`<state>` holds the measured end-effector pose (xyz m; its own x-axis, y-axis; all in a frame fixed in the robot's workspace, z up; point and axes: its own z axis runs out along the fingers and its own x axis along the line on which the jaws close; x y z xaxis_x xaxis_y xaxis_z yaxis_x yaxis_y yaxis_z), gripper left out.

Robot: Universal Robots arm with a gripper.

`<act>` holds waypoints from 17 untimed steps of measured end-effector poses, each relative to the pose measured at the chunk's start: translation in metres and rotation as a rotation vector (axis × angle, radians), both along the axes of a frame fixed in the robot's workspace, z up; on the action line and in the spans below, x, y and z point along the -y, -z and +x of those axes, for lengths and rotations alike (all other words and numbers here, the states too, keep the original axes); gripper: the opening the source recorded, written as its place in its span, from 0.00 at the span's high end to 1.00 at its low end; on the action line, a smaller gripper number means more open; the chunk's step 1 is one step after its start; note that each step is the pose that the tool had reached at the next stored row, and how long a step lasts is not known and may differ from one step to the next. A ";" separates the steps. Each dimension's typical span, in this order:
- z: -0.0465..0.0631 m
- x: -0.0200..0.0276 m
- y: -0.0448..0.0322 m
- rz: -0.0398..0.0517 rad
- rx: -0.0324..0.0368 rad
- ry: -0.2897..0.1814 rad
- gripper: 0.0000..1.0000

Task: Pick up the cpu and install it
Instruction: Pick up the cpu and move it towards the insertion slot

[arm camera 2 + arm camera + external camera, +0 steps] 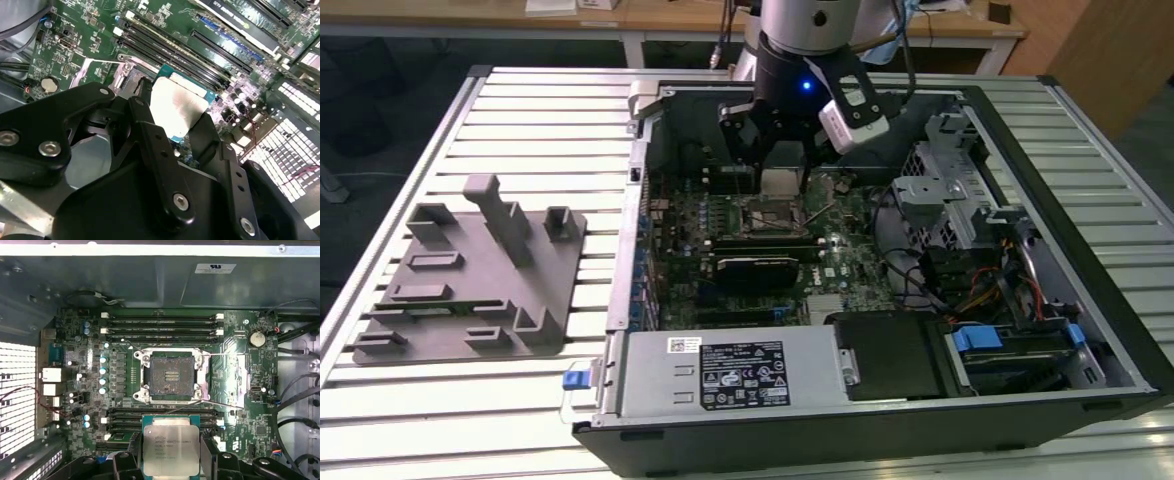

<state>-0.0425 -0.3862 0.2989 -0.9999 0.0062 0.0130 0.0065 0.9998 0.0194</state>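
Pincer (172, 117) clamps cpu (171, 449); first wrist view reveals bare socket (171, 376).

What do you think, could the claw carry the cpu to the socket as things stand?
Probably yes. The claw grips the cpu by its edges inside the case, and the socket nearby looks uncovered, with no cable or part lying across it.
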 end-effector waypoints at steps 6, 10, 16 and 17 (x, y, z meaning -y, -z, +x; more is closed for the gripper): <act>0.002 -0.0042 0.0064 -0.0011 -0.0004 0.000 0.46; 0.002 -0.0060 0.0098 -0.0012 -0.0005 0.000 0.46; 0.002 -0.0086 0.0171 -0.0012 0.0027 0.000 0.46; 0.002 -0.0091 0.0183 -0.0009 0.0039 0.000 0.46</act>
<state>-0.0402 -0.3771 0.2806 -0.9999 0.0063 0.0091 0.0064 0.9998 0.0185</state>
